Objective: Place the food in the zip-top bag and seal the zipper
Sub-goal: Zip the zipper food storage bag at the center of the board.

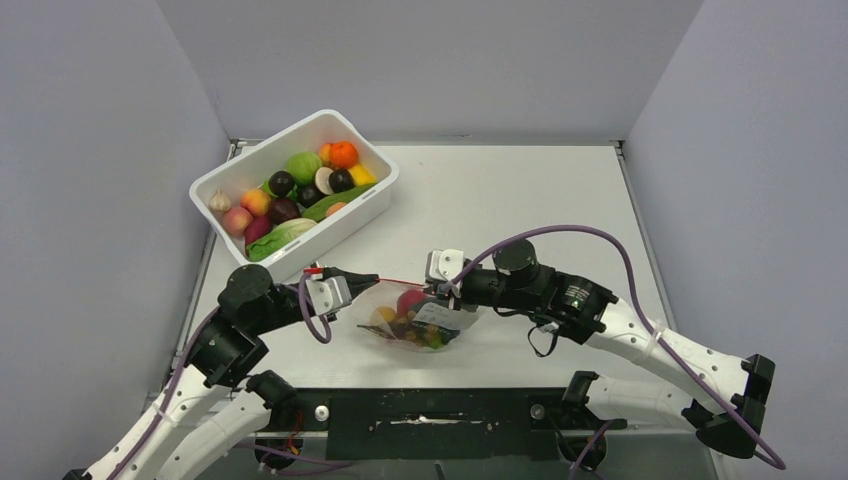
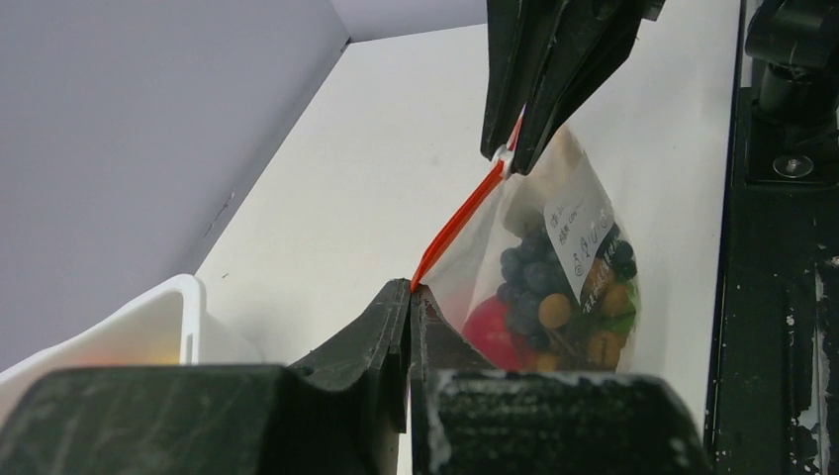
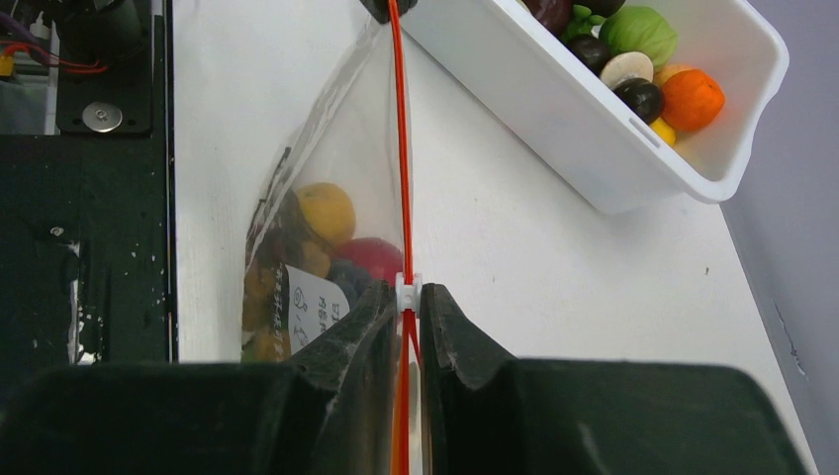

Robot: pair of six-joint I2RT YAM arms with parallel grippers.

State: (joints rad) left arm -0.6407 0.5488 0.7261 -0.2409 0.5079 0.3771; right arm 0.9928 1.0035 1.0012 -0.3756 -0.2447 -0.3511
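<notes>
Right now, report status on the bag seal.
Left gripper shut on one end of the zipper, right gripper shut at its white slider. Zip-top bag hangs between them, food inside. White bin stands apart, behind.

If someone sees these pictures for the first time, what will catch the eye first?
The red-orange zipper is stretched taut between the left gripper and the right gripper, both shut on it, near the front of the table. Below it is the clear zip-top bag, filled with colourful food. At the far left, a white bin holds more fruit and vegetables.
</notes>
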